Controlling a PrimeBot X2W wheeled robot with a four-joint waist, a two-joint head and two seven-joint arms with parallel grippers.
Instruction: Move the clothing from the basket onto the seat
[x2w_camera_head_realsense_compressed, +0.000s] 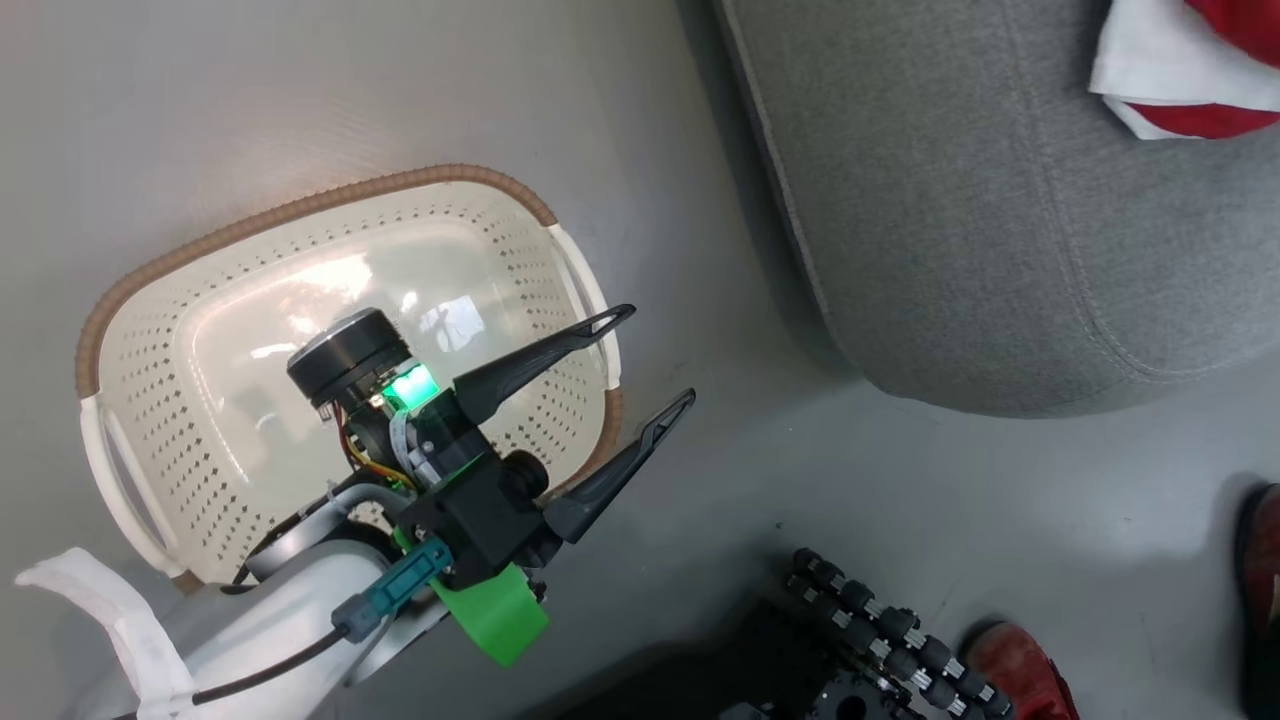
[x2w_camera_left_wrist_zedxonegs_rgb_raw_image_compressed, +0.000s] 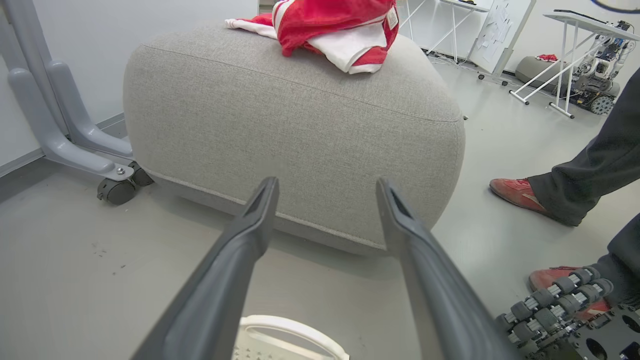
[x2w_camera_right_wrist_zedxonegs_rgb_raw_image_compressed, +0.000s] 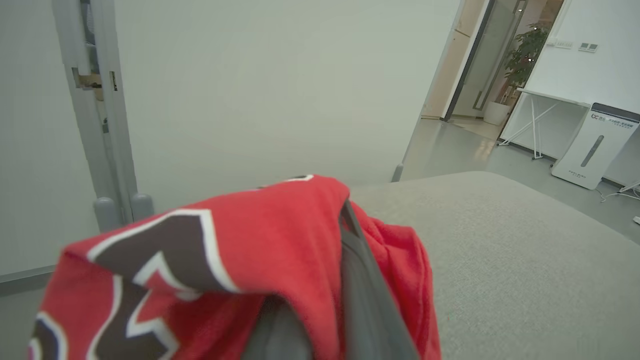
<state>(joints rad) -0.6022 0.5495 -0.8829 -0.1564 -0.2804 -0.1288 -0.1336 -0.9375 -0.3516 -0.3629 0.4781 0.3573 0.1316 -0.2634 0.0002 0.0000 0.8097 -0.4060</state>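
The left gripper (x2w_camera_head_realsense_compressed: 660, 353) is hanging wide open, empty, over the laundry basket (x2w_camera_head_realsense_compressed: 300, 205), the seat (x2w_camera_head_realsense_compressed: 1000, 200) at two o'clock. The right gripper (x2w_camera_right_wrist_zedxonegs_rgb_raw_image_compressed: 342, 220) is clamping the red jersey (x2w_camera_right_wrist_zedxonegs_rgb_raw_image_compressed: 280, 240).

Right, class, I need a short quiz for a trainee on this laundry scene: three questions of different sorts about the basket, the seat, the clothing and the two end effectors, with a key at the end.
1. True or false: the basket stands on top of the seat.
2. Multiple choice: the left end effector is A) open and holding nothing, B) shut on a basket handle, C) shut on red cloth.
3. Fill in the gap: the right end effector is shut on red ____.

Key: 1 false; 2 A; 3 clothing.
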